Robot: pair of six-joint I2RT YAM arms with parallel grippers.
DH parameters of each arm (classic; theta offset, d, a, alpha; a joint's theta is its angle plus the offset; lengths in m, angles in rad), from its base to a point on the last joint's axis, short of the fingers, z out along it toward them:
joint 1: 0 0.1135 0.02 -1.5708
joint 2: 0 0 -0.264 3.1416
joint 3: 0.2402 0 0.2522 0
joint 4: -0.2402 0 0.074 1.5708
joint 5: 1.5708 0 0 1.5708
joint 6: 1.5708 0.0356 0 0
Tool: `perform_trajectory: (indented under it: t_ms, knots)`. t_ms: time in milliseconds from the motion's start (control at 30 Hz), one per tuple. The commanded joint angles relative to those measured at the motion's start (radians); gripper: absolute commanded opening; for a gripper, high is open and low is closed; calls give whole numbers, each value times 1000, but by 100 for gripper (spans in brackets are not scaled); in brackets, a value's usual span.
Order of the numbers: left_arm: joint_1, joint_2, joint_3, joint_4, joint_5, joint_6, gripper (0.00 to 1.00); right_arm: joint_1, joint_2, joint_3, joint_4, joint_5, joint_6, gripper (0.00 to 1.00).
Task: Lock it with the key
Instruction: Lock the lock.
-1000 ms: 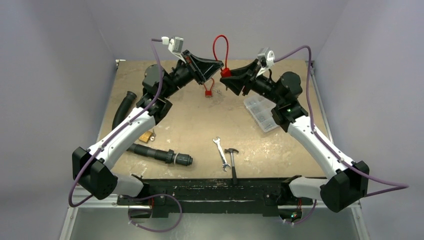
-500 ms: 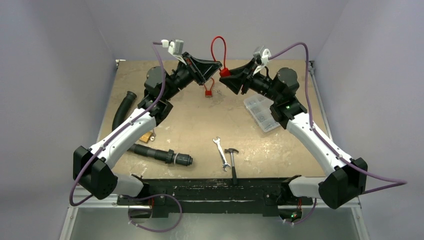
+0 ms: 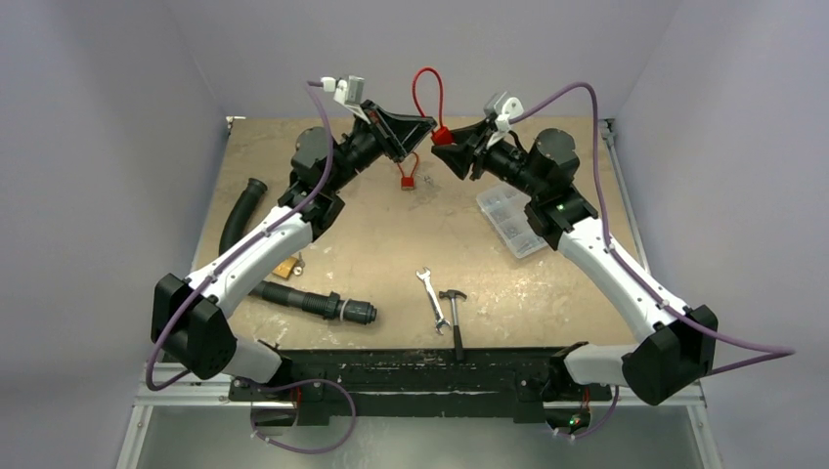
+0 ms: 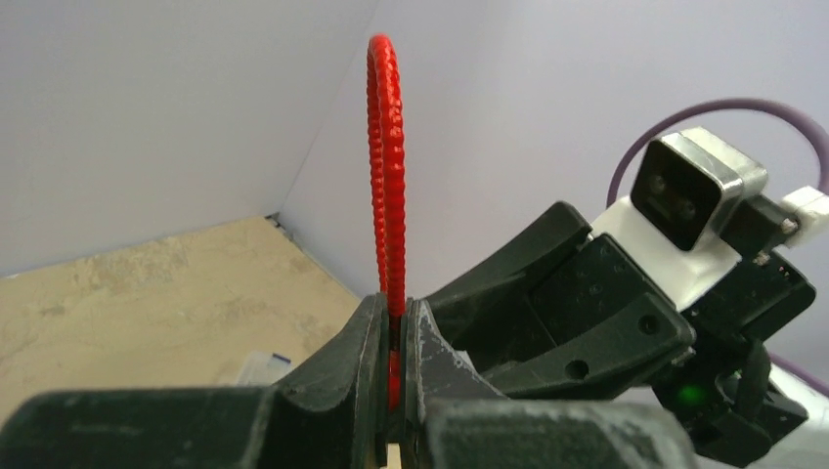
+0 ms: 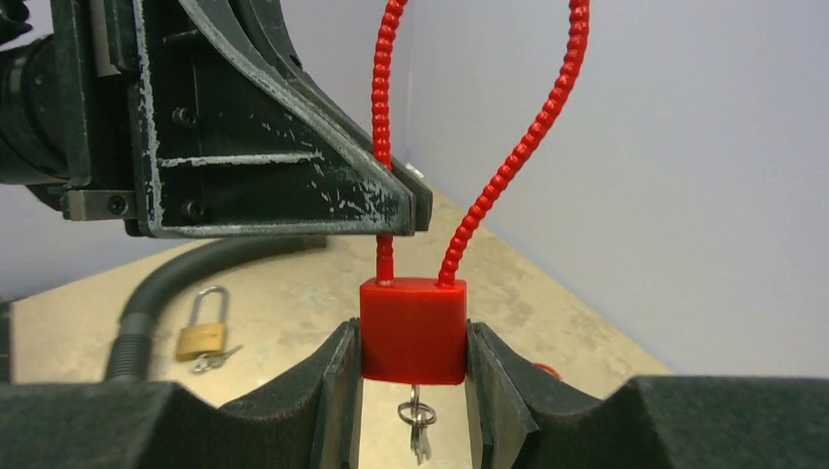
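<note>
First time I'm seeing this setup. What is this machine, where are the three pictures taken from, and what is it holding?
Two robot arms bolted at a table edge. The wide picture looks down from above and behind them; the other two come from cameras on each wrist. The right fingers clamp the body of a red padlock; the left fingers pinch its cable loop. A key hangs under the body. On the table lie a hammer, wrench, black hose, brass padlock and clear parts box.
</note>
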Motion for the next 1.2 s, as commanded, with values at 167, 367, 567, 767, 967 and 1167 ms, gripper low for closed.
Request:
perform_trajectory:
  t_ms: [167,367,567,767,967,1167]
  knots:
    - [-36,73,-11,-214,111,-7,0,37,-25,131,260,62,-114,0]
    - [-39,72,-13,-213,142,33,0,22,-32,119,336,-60,71,0]
    - [-24,28,39,-237,179,191,0,17,-67,72,259,-27,20,0]
    - [100,9,79,-195,233,114,0,-7,-106,-1,206,7,24,0]
    - [147,-5,113,-103,364,76,51,-13,-113,-26,170,21,32,0]
    - [158,-39,125,-163,366,106,81,-19,-119,-51,133,23,-12,0]
